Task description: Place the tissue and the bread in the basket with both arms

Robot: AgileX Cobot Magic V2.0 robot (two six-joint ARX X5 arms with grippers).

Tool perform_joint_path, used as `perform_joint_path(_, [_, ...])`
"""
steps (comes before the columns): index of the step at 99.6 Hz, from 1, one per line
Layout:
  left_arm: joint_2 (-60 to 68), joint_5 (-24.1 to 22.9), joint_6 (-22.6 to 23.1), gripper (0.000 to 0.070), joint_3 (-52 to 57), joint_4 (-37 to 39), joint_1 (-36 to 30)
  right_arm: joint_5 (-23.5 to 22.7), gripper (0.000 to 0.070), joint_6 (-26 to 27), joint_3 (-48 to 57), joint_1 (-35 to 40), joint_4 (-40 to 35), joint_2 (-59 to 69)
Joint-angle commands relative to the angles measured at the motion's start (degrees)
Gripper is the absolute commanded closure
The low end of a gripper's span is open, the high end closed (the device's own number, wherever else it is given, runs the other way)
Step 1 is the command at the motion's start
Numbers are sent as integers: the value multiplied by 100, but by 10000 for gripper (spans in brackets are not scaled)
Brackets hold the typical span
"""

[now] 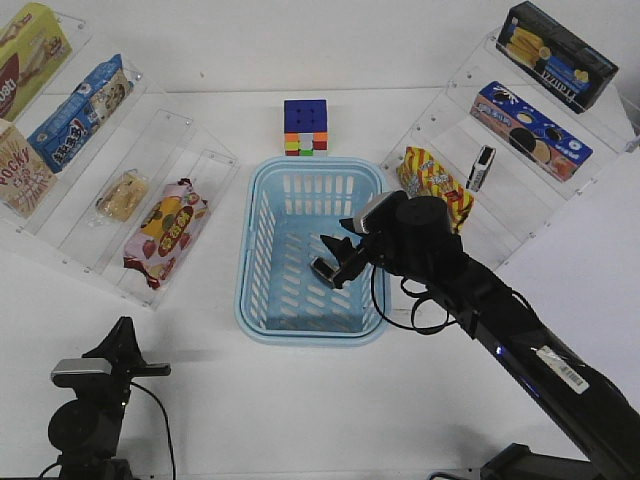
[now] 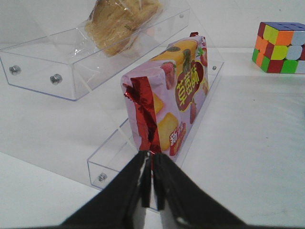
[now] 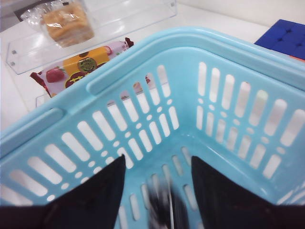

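The light-blue basket (image 1: 258,300) stands mid-table. My right gripper (image 1: 338,262) is inside it with its jaws open. The tissue (image 1: 322,267) is just below the fingers, a blurred black-and-white streak in the right wrist view (image 3: 164,205), loose between the open fingers (image 3: 102,195) above the basket floor (image 3: 143,138). The bread (image 1: 122,194) lies on the left clear shelf, also in the left wrist view (image 2: 121,21) and the right wrist view (image 3: 69,21). My left gripper (image 2: 152,156) is shut and empty, low at front left (image 1: 122,330), pointing at the shelf.
A red-and-yellow snack bag (image 1: 165,228) lies on the shelf step below the bread (image 2: 167,100). A puzzle cube (image 1: 306,127) sits behind the basket. The right shelf holds snack boxes, a striped bag (image 1: 435,180) and a small black-and-white pack (image 1: 481,167).
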Motion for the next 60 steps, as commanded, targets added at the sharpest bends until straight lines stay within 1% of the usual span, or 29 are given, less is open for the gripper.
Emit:
perform_joint_path(1, [-9,9,39,699,-116,83,4,76,361,-70,90,-22,142,-160])
perform_joint_path(7, [-9,13,17,699,-116,96,4,330,368,-70,90,-175,144,-402])
perform_joint_path(10, [-9,24,-26,698,-116,103,4,483,395,-66,90,-271,122,-544])
perform_joint_path(14, [-9,22,-116,699,-116,118,4,629,485,-63,90,-411,81,-748])
perform_joint_path(20, [-9,22,-306,699,-116,188,4,741,680,-61,87,-625,-48,-1049])
perform_joint_path(21, [-9,24,-356,699,-116,208,4,761,700,-55,87,-660,-83,-1102])
perform_joint_path(27, [-9,26,-761,699,-109,264,4,901,700,-24,50,-857,-251,-1414])
perform_joint_path(33, [-9,26,-1333,699,-94,271,4,1119,700,-24,-155,-1032,-229,-1792])
perform_joint_path(39, [-9,26,-1897,699,-83,361,4,1231,700,-24,-601,-1185,79,-2253])
perform_joint_path(47, [-9,26,-2450,699,-50,549,4,1261,700,-24,-1517,-1355,774,-3012])
perform_joint_path(53, [-9,44,-2610,699,72,540,4,1515,700,-24,-2297,-1423,1368,-3587])
perform_joint_path(60, [17,179,-2634,699,341,374,4,1891,700,-17,-3097,-1432,1888,-4172])
